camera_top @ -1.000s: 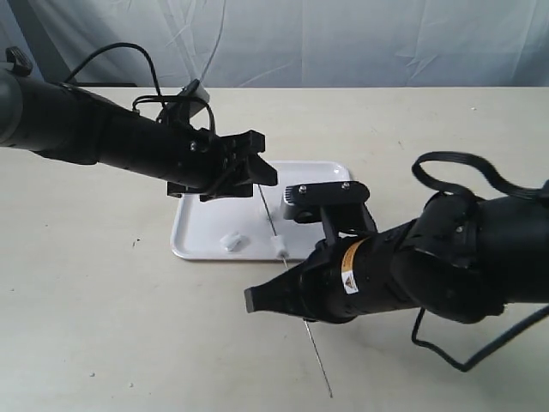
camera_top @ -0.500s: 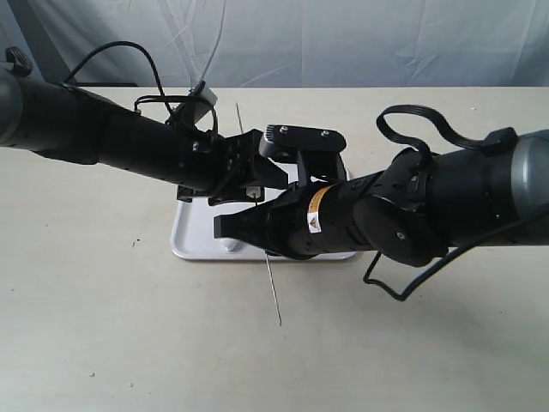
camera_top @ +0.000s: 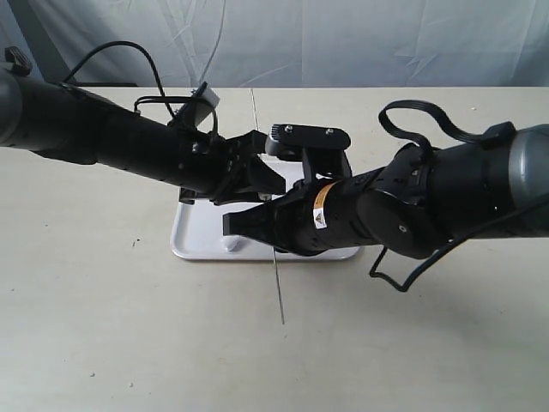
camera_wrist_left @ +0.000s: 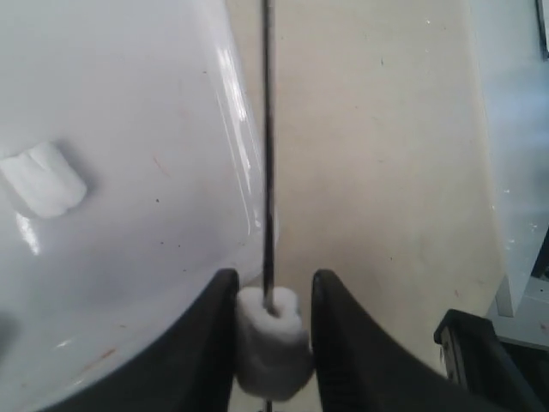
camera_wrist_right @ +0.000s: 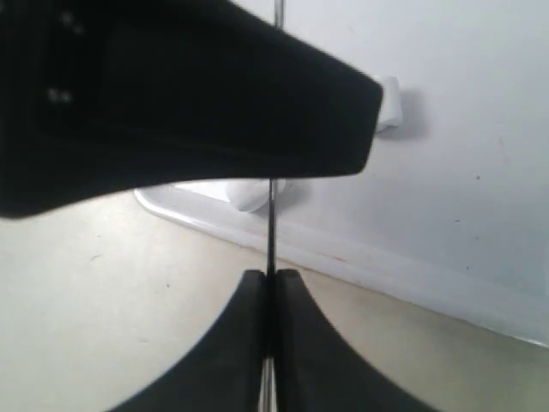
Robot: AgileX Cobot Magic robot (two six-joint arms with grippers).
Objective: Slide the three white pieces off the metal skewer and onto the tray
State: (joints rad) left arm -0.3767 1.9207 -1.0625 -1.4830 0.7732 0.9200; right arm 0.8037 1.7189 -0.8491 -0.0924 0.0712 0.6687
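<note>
The thin metal skewer [camera_top: 280, 296] crosses the tray's [camera_top: 185, 237] near rim, its far end reaching past the tray's back edge. My right gripper [camera_wrist_right: 271, 280] is shut on the skewer [camera_wrist_right: 271, 232], hovering over the tray's front edge [camera_top: 257, 230]. My left gripper [camera_wrist_left: 273, 296] is shut on a white piece [camera_wrist_left: 273, 343] still threaded on the skewer [camera_wrist_left: 267, 154]; it sits above the tray's middle [camera_top: 264, 177]. A second white piece [camera_wrist_left: 43, 180] lies loose on the tray [camera_top: 230, 245] [camera_wrist_right: 390, 101]. A third piece lies loose there too.
The tray [camera_wrist_left: 129, 103] rests on a beige tabletop [camera_top: 129, 343] with a pale cloth backdrop behind. Both black arms cross over the tray and hide most of it. Cables loop off each arm.
My right gripper has carried the skewer from the table's front up over the tray. The skewer's far end now pokes past the left gripper, which has taken the threaded piece between its fingers.
</note>
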